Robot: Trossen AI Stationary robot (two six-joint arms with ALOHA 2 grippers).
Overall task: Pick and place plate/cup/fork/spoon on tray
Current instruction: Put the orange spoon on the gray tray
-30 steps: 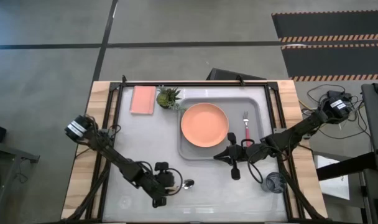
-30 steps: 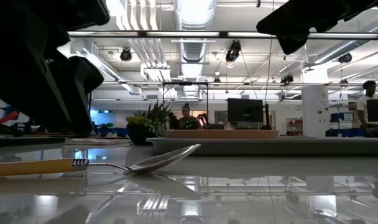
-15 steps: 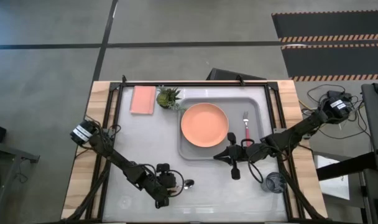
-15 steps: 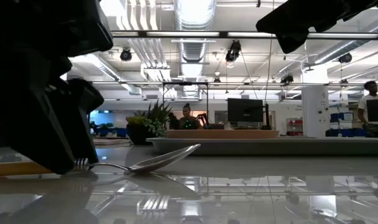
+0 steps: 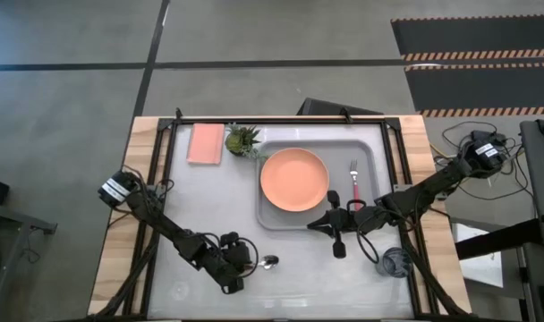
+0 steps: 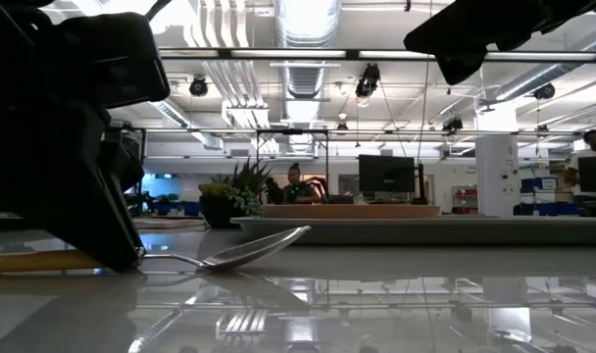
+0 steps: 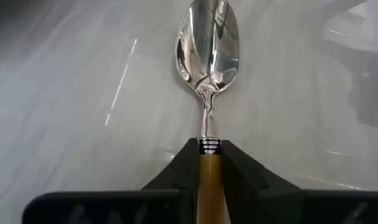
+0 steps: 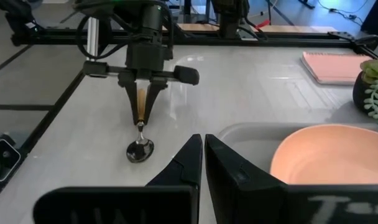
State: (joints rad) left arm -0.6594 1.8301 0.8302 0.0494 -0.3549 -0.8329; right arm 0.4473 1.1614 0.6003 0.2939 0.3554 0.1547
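The spoon (image 7: 209, 43) lies on the table near its front edge, silver bowl toward the right, with my left gripper (image 5: 239, 260) shut on its orange handle. The salmon plate (image 5: 294, 179) and the pink-handled fork (image 5: 353, 182) lie in the grey tray (image 5: 372, 152). The dark cup (image 5: 397, 262) stands on the table beside the tray's near right corner. My right gripper (image 8: 202, 155) is shut on nothing and hovers over the tray's near rim. My left gripper pinches the orange handle (image 7: 209, 169) between its two fingers, at the end by the metal collar. The fingers come slanting down from the table's left and lie along the handle. The spoon's bowl (image 6: 249, 251) rests on the table.
A pink pad (image 5: 206, 143) and a small potted plant (image 5: 243, 140) sit at the far side, left of the tray. Bare tabletop stretches between the spoon and the tray's near edge. People show in the room beyond the table.
My left gripper has come down over the spoon's handle and shut on it. The spoon lies on the table where it was.
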